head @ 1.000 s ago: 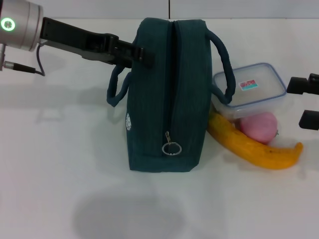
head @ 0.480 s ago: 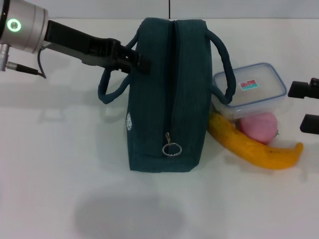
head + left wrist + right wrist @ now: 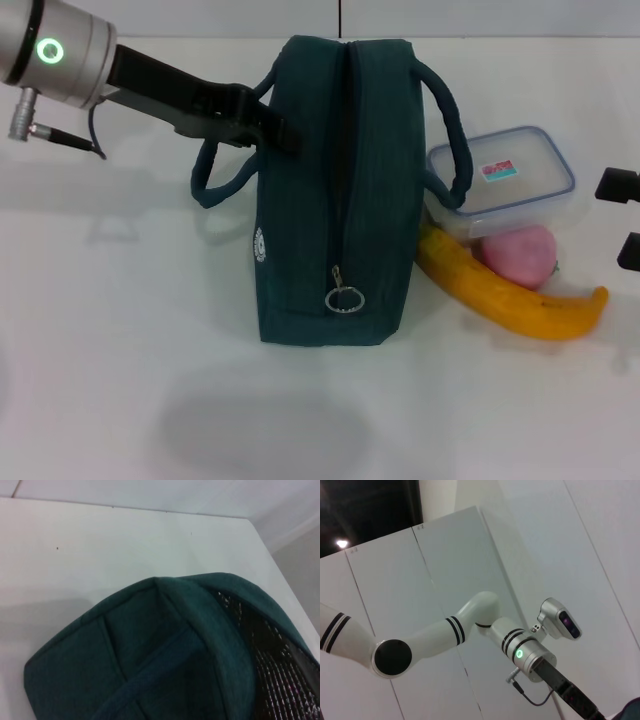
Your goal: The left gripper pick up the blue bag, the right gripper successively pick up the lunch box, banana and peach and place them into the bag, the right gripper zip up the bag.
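Note:
The dark teal-blue bag (image 3: 335, 190) stands on the white table (image 3: 120, 340) with its zip open down the middle and the ring pull (image 3: 344, 298) near the front. My left gripper (image 3: 268, 122) is closing on the bag's left side at its top. The bag fills the lower half of the left wrist view (image 3: 165, 650). The clear lunch box (image 3: 510, 185) with a blue rim lies right of the bag, resting behind the pink peach (image 3: 518, 255) and the banana (image 3: 510, 295). My right gripper (image 3: 625, 215) is open and empty at the right edge, right of the lunch box.
The bag's right handle (image 3: 452, 140) leans against the lunch box. The right wrist view points away from the table and shows my left arm (image 3: 470, 625) and a corner of the bag (image 3: 632, 710).
My left gripper has begun to close on the bag's left side. My right gripper has drawn back to the right, away from the lunch box.

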